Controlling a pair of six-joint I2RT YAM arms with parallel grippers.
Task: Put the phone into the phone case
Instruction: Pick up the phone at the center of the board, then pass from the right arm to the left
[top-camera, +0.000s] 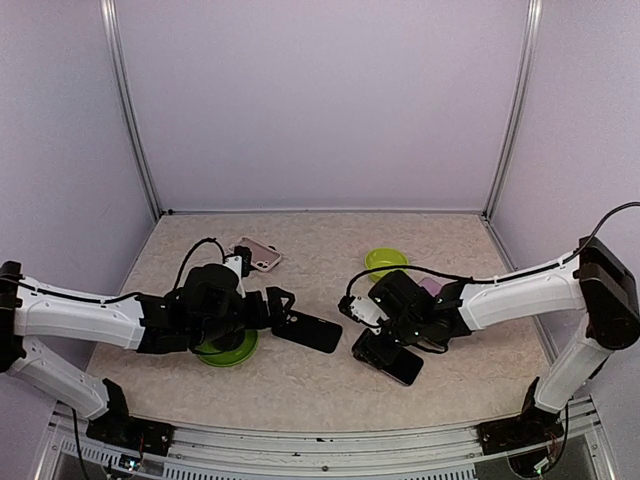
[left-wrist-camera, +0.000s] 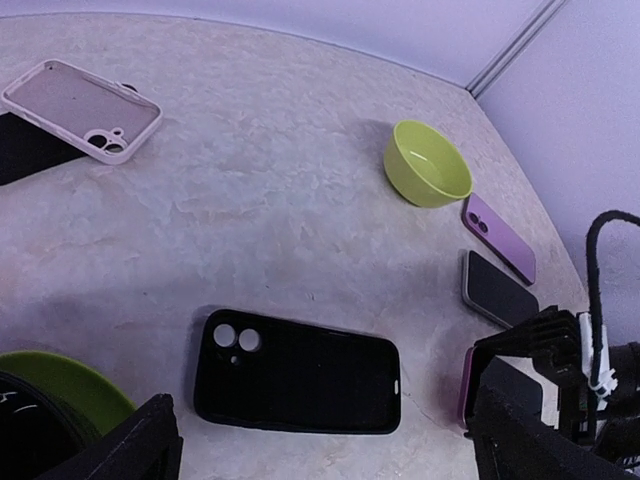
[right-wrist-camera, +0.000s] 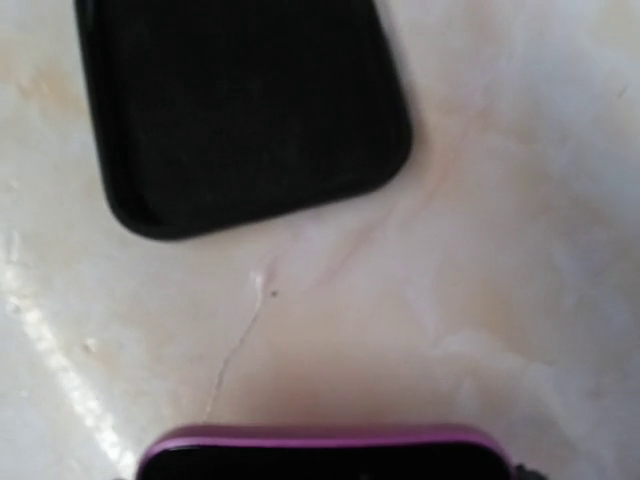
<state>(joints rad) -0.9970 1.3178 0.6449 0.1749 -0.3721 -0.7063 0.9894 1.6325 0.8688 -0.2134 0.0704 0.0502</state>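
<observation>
The black phone case (top-camera: 310, 331) lies flat and empty on the table, also seen in the left wrist view (left-wrist-camera: 297, 372) and at the top of the right wrist view (right-wrist-camera: 240, 110). My left gripper (top-camera: 284, 308) hovers over its left end, open and empty, with the case below its fingers (left-wrist-camera: 135, 448). My right gripper (top-camera: 368, 335) is shut on a purple-edged phone (top-camera: 392, 360) with a dark screen, just right of the case. The phone's edge fills the bottom of the right wrist view (right-wrist-camera: 320, 452) and shows in the left wrist view (left-wrist-camera: 468, 385).
A green plate (top-camera: 226, 350) lies under my left wrist. A pink case (top-camera: 258, 253) lies at the back left. A green bowl (top-camera: 385, 262) stands at the back, with a purple phone (left-wrist-camera: 498, 238) and a dark phone (left-wrist-camera: 498, 290) beside it.
</observation>
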